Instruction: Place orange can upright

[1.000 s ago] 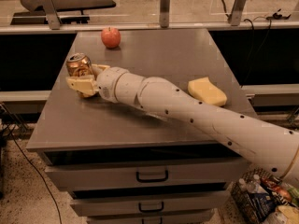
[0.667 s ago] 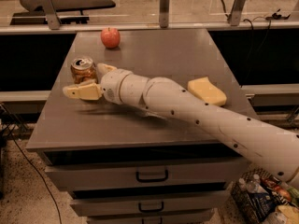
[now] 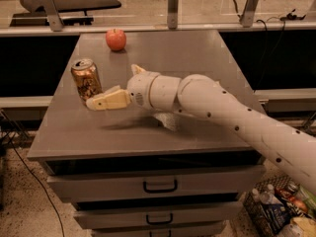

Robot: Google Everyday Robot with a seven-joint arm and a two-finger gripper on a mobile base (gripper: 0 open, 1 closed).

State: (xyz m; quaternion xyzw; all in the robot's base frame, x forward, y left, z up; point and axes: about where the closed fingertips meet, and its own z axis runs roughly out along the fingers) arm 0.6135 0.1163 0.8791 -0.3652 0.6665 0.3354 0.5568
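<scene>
The orange can (image 3: 86, 80) stands upright on the grey table (image 3: 197, 48), near its left edge, silver top up. My gripper (image 3: 112, 86) is just to the right of the can and is open and empty. One pale finger (image 3: 106, 101) reaches toward the can's base, right next to it. The other finger (image 3: 136, 69) points up and away behind the wrist. My white arm (image 3: 222, 107) crosses the table from the lower right.
A red apple (image 3: 116, 39) sits at the back of the table, behind the can. Drawers with handles (image 3: 160, 185) are under the tabletop. A basket of bottles (image 3: 281, 206) stands on the floor at the lower right. A rail with posts (image 3: 172, 6) runs behind the table.
The gripper has let go of the can and drawn back to the right. The can now stands upright on its own.
</scene>
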